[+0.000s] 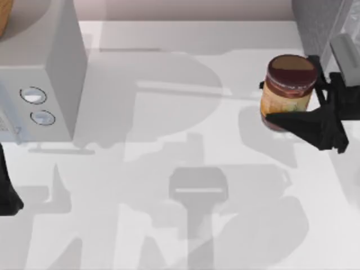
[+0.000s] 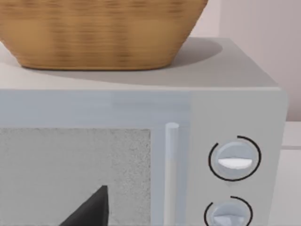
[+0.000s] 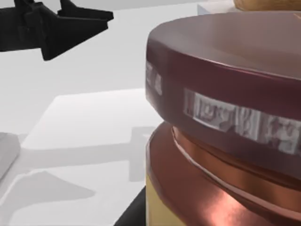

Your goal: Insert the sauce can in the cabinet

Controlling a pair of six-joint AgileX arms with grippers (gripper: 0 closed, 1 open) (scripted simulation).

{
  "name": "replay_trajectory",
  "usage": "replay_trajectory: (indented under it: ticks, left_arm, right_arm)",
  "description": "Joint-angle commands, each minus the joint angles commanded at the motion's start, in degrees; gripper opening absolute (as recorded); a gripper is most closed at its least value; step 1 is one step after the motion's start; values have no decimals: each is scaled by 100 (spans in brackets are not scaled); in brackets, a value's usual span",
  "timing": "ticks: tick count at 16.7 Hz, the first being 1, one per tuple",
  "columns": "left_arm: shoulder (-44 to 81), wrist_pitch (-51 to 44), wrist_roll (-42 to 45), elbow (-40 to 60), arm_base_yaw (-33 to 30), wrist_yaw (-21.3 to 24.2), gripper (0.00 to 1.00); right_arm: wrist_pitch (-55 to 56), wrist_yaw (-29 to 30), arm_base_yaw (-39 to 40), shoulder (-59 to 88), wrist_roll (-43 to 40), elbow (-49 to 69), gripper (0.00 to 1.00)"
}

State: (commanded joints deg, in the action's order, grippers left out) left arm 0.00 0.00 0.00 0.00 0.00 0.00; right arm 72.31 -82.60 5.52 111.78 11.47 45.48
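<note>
The sauce can is held upright in the air above the right side of the tabletop, just in front of the cabinet, whose dark speckled side fills the far right corner. The right gripper reaches in from the right edge with 1 finger on each side of the can, its jaws closed against the label and holding it; the right wrist view looks straight onto the maroon lid. The step in hand looks like the carry. Next, I judge, the can must be swung toward the cabinet's opening while kept upright. The left gripper is parked at the left edge, by the light-grey box with 2 dials; whether its jaws are open I cannot tell.
</note>
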Motion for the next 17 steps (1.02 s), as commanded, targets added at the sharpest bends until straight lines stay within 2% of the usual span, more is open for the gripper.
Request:
replay_trajectory:
  ticks: [2,5,8,12,17]
  left_arm:
    - [0,0,0,0,0,0,100]
    - [0,0,0,0,0,0,100]
    - [0,0,0,0,0,0,100]
    - [0,0,0,0,0,0,100]
    - [0,0,0,0,0,0,100]
  right_arm:
    - [-513,392,79,-501,44,-398,0]
    - [-1518,1349,6,-1559,-96,-952,0]
    - [-2228,2509,-241,-2944,-455,-1393,0]
    - [-3171,4038,-536,-5563,-975,-1850,0]
    - [-5196,6277,-503,-8872,-1177,-3014,0]
